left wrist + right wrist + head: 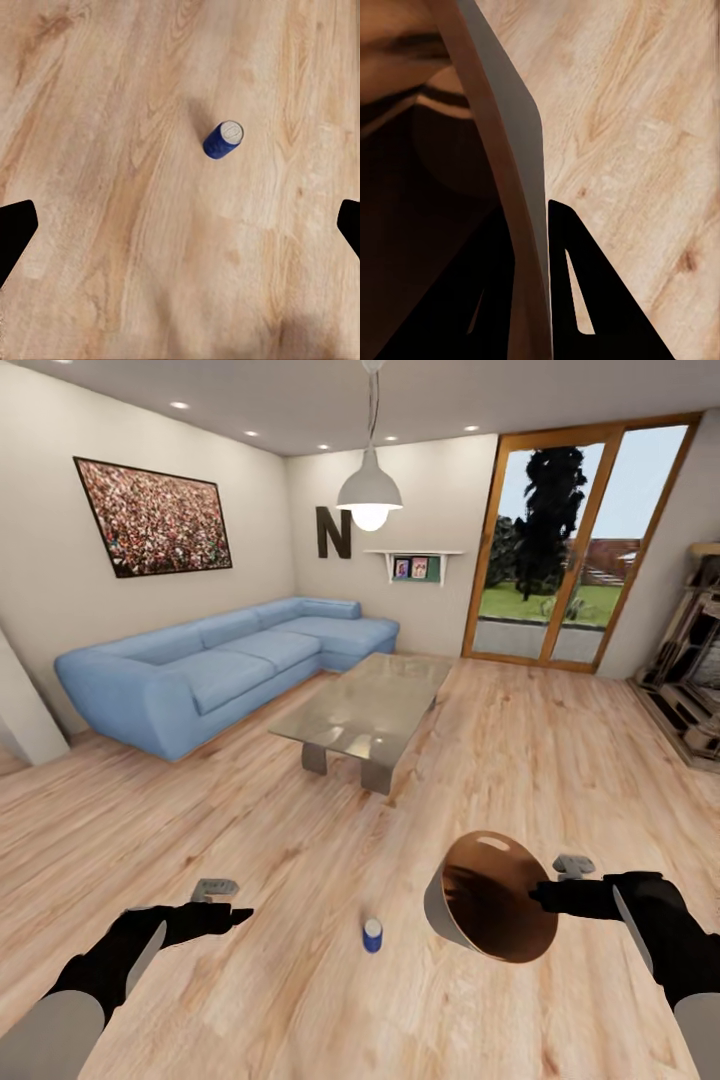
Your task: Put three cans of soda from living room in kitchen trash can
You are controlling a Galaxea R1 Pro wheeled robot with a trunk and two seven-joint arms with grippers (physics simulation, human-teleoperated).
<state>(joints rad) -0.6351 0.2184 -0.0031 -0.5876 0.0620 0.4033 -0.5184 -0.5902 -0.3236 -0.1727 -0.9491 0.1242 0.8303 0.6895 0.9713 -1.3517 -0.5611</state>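
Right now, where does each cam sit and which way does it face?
Head: high on the robot, facing forward and down over the floor toward sofa and glass table; both arms show, left gripper open, right gripper pinching the bin rim.
Left wrist: near the left gripper, looking down at floor and blue can; fingertips at the edges.
Right wrist: along the fingers clamped on the bin wall.
Shared: head and left wrist see the blue can; head and right wrist the bin.
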